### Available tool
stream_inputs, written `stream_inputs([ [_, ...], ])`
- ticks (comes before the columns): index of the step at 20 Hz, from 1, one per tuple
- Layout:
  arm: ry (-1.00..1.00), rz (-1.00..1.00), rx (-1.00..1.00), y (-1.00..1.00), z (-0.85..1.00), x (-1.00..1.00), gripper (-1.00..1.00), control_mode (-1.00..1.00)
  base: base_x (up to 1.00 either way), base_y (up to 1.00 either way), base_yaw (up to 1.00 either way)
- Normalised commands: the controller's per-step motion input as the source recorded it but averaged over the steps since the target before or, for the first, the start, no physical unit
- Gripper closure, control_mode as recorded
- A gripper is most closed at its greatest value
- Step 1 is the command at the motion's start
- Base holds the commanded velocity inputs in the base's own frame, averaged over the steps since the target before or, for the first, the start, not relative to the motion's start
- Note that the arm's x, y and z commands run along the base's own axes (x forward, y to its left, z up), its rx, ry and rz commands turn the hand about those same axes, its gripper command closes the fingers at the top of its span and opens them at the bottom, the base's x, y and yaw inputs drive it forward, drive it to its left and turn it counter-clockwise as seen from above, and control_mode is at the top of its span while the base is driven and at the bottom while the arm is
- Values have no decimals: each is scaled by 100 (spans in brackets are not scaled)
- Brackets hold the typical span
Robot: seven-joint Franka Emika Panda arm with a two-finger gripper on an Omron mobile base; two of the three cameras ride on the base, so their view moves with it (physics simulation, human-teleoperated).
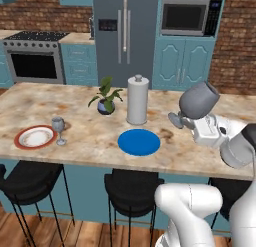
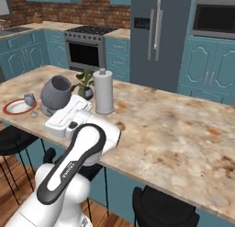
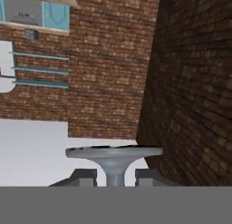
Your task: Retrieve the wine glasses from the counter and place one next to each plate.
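Grey big glass (image 1: 199,102) rides tilted right of the blue plate (image 1: 139,142), gripper (image 1: 189,123) clamped on its stem; swinging carelessly, it might clip the paper-towel roll (image 1: 137,99) just behind that plate.

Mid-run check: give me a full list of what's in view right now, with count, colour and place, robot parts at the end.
Large wine glass: one, grey, tilted, held above the counter's right part; its foot faces the hand camera.
Small wine glass: one, grey, upright on the counter beside the white plate.
White plate: one, red-brown rim, counter's left end.
Blue plate: one, bright blue, near the counter's front edge, nothing next to it.
Paper towel roll: one, white, upright behind the blue plate.
Plant pot: one, blue with green leaves, left of the roll.
Counter: one, mottled beige-brown.
Stools: black, under the front edge.
Gripper: one, fingers closed on the large glass's stem.
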Motion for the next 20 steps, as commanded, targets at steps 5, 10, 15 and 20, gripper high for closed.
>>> stream_inputs([
  [5, 22, -3, 1, -94, -6, 15, 100, -100, 0, 0, 0],
  [10, 12, -7, -2, -53, -9, 7, 100, -100, 0, 0, 0],
  [15, 8, -12, -11, -2, -15, 30, 100, -100, 0, 0, 0],
  [20, 2, -11, -13, -1, -26, 27, 100, -100, 0, 0, 0],
])
